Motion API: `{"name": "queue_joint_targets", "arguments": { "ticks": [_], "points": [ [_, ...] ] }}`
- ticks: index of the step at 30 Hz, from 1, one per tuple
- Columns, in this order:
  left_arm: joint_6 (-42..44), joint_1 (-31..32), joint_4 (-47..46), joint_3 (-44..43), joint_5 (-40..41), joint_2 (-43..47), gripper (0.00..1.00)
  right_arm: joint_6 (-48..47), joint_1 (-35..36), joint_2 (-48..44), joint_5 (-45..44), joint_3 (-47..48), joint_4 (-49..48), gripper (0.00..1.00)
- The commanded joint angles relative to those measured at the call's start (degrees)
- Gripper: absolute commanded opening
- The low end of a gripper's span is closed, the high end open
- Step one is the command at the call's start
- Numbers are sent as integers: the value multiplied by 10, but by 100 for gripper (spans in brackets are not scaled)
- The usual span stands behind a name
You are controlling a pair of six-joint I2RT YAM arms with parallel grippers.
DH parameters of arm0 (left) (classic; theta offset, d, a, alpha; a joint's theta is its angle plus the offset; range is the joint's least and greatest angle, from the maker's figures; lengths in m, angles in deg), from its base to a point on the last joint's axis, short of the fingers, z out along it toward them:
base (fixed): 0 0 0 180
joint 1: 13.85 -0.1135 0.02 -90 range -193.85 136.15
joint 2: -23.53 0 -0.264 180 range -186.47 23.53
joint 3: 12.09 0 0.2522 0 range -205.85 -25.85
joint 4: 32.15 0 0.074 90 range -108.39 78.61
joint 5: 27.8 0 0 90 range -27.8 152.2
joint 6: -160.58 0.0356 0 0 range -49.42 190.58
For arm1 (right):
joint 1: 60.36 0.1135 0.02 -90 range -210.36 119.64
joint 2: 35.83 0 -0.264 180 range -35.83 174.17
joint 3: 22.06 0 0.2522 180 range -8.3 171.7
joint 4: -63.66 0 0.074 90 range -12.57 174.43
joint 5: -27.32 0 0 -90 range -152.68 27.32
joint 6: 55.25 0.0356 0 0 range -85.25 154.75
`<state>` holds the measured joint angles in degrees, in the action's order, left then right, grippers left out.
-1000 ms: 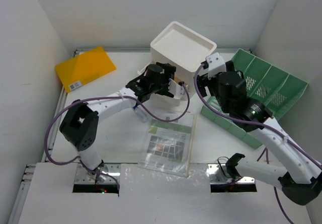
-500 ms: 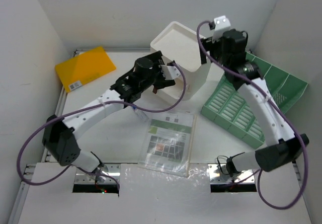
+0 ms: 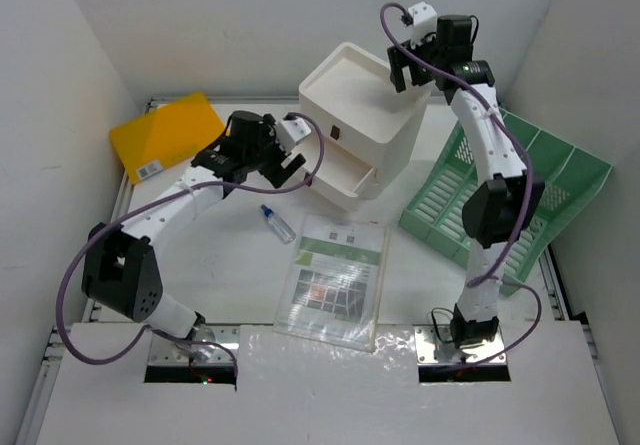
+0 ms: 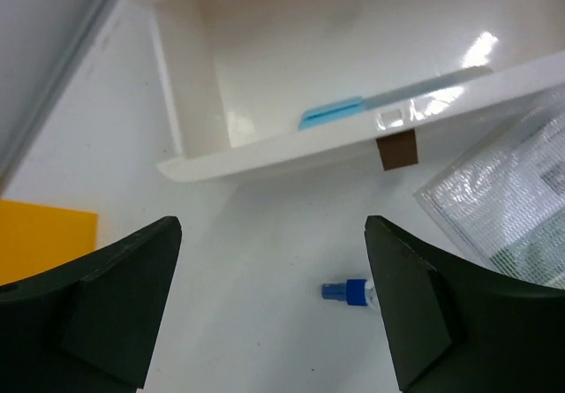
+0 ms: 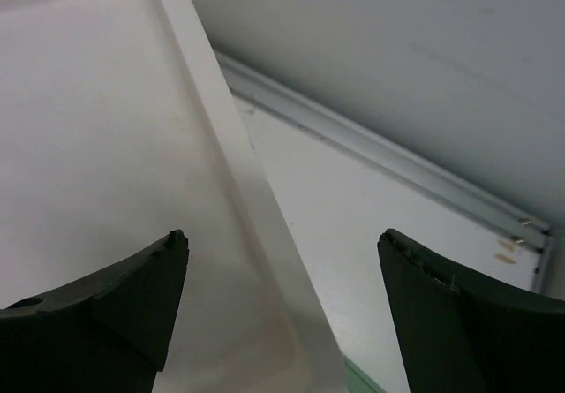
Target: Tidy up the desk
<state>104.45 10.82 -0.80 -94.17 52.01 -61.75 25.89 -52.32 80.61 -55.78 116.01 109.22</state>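
The white desk carries a white two-drawer box at the back middle. Its bottom drawer stands pulled out, with a flat blue item inside and a brown tab on its front. My left gripper is open and empty, just left of the drawer and above the desk. A small clear bottle with a blue cap lies below it, also in the left wrist view. My right gripper is open and empty, held high over the box's right rim.
A clear sleeve with a printed sheet lies in the front middle. A yellow folder lies at the back left. A green slotted file tray lies tipped at the right. A grey rail runs along the desk's back edge.
My left gripper has drawn back to the left, away from the box front, and the bottom drawer shows open. My right arm has swung back to above the box's top.
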Motion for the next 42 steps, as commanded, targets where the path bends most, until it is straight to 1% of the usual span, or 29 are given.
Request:
{"name": "queue_joint_targets", "arguments": {
  "ticks": [1, 2, 5, 7, 9, 11, 12, 14, 15, 17, 18, 19, 20, 21, 22, 25, 26, 27, 28, 29, 30, 33, 34, 37, 40, 42],
  "points": [
    [-6, -3, -14, 15, -122, -6, 84, -18, -27, 29, 109, 7, 9, 85],
    [7, -2, -9, 19, -163, -13, 84, -27, -27, 36, 123, 5, 13, 81],
    [15, -2, -26, 35, -201, -23, 85, -67, -28, 59, 176, 1, 45, 72],
    [16, -2, -43, 45, -206, -32, 85, -92, -28, 51, 192, -31, 48, 67],
    [8, -2, -55, 50, -204, -42, 85, -111, -27, 39, 184, -75, 28, 63],
    [-21, -2, -72, 45, -184, -69, 85, -127, -28, 28, 165, -87, 23, 58],
    [-31, -2, -78, 33, -174, -81, 84, -133, -28, 29, 162, -86, 27, 53],
    [-60, -2, -100, 24, -141, -102, 77, -156, -28, 34, 165, -79, 42, 49],
    [-64, -3, -111, 24, -139, -104, 73, -164, -28, 34, 167, -79, 45, 48],
    [-75, -1, -141, 34, -145, -104, 70, -188, -28, 30, 176, -87, 49, 38],
    [-78, -1, -146, 33, -148, -106, 65, -214, -28, 29, 188, -100, 49, 33],
    [-82, -1, -147, 29, -151, -114, 61, -225, -28, 26, 191, -105, 47, 20],
    [-85, -1, -147, 25, -150, -120, 56, -230, -29, 26, 195, -109, 46, 15],
    [-88, 0, -148, 15, -151, -125, 48, -237, -31, 26, 206, -113, 43, 11],
    [-92, 0, -150, 11, -153, -134, 45, -239, -33, 28, 212, -113, 44, 5],
    [-103, 1, -168, 4, -165, -145, 34, -251, -34, 34, 225, -114, 43, 2],
    [-106, 2, -192, 0, -171, -147, 29, -255, -34, 36, 227, -113, 43, 0],
    [-108, 5, -196, -9, -171, -153, 20, -256, -34, 40, 233, -110, 43, 0],
    [-108, 12, -195, -17, -164, -164, 14, -259, -34, 41, 236, -109, 43, 0],
    [-108, 17, -193, -34, -161, -170, 3, -262, -35, 42, 238, -109, 43, 0],
    [-102, 22, -190, -42, -156, -178, 0, -266, -35, 43, 240, -109, 44, 0],
    [-87, 42, -177, -85, -139, -215, 0, -290, -37, 45, 259, -110, 52, 0],
    [-86, 43, -151, -122, -140, -224, 0, -295, -39, 46, 263, -110, 54, 0],
    [-90, 43, -104, -181, -148, -254, 0, -304, -44, 45, 281, -113, 60, 0],
    [-93, 54, -102, -223, -149, -274, 0, -305, -47, 48, 296, -115, 62, 0],
    [-78, 72, -94, -243, -126, -299, 3, -304, -46, 56, 296, -113, 64, 0]
  ]
}}
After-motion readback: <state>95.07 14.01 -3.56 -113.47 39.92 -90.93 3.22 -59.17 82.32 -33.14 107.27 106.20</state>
